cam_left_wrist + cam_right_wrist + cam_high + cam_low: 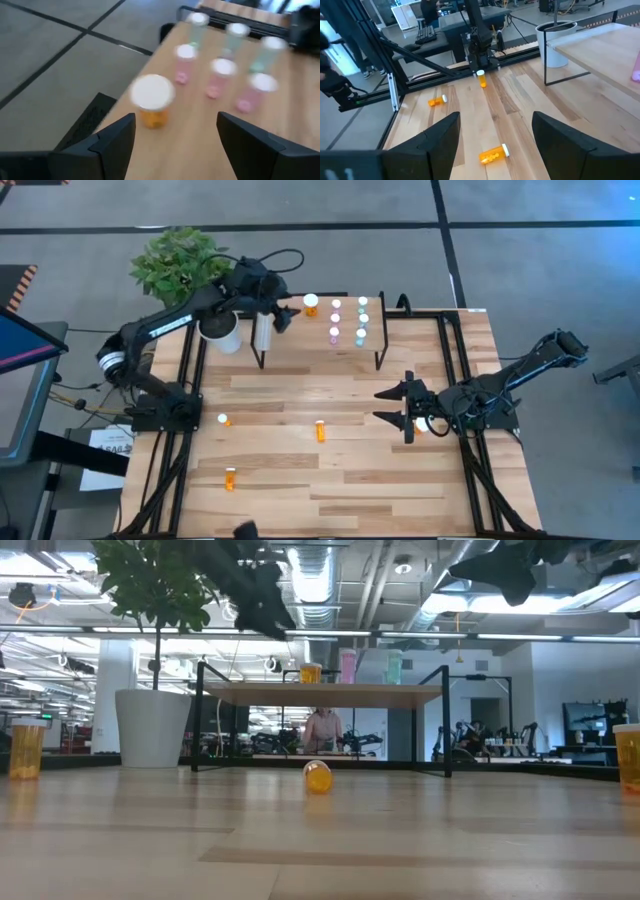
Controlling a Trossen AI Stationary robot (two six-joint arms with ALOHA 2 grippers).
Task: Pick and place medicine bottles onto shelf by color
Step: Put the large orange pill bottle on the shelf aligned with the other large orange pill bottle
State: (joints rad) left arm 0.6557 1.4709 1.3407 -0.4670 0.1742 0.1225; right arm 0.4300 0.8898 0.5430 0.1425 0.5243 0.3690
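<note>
Bottles still loose look light, stiff and slick: one orange translucent pill bottle with white cap (pixel 320 430) lies mid-table, best pinched across its barrel by the spread-fingered right gripper (pixel 392 406), while the left gripper (pixel 175 137), fingers apart, hovers over the low wood-topped shelf (pixel 300 340).

The shelf (pixel 320 340), a low riser with a light wood plank top and thin black legs, stands at the far side of the bench. On it an orange bottle (pixel 311 304) stands upright alone, beside a column of three pink bottles (pixel 335 320) and a column of three teal-green bottles (pixel 362 318), all white-capped and upright. On the bench, well apart, two more orange bottles lie on their sides: one (pixel 320 430) mid-bench, one (pixel 230 478) nearer the front; another stands upright by the left arm's base.
</note>
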